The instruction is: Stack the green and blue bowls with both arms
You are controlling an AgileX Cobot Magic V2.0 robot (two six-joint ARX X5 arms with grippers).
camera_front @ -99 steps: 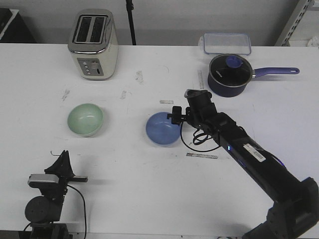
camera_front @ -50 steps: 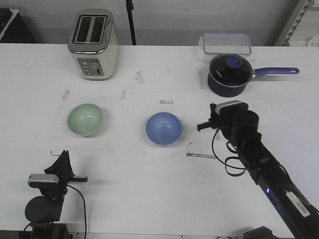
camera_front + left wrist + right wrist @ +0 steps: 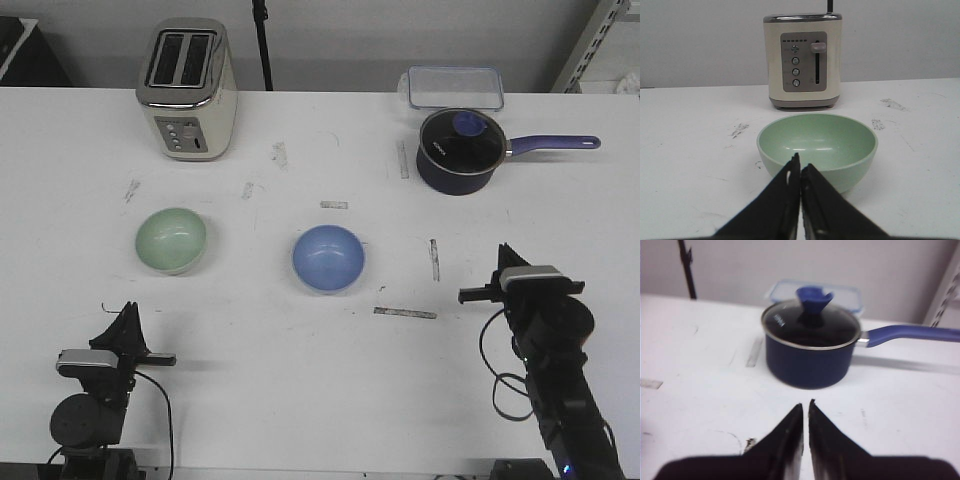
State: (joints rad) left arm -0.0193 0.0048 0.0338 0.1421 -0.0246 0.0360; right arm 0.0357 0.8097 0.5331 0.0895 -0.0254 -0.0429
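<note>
The pale green bowl [image 3: 171,238] sits upright on the left of the white table. The light blue bowl [image 3: 328,258] sits upright near the middle, apart from it. My left gripper [image 3: 126,312] is low at the front left, shut and empty. In the left wrist view its tips [image 3: 801,163] point at the green bowl [image 3: 830,137] just ahead, short of its rim. My right gripper [image 3: 504,252] is at the front right, well right of the blue bowl. In the right wrist view it [image 3: 805,407] is shut and empty above bare table. The blue bowl is out of both wrist views.
A cream toaster [image 3: 188,88] stands at the back left, behind the green bowl [image 3: 802,60]. A dark navy saucepan with a purple handle [image 3: 460,150] stands at the back right, ahead of my right gripper [image 3: 810,347]. A clear lidded container [image 3: 452,86] lies behind it.
My right arm has pulled back from the blue bowl's right rim to the front right of the table. The blue bowl stays in place. The left arm has not moved.
</note>
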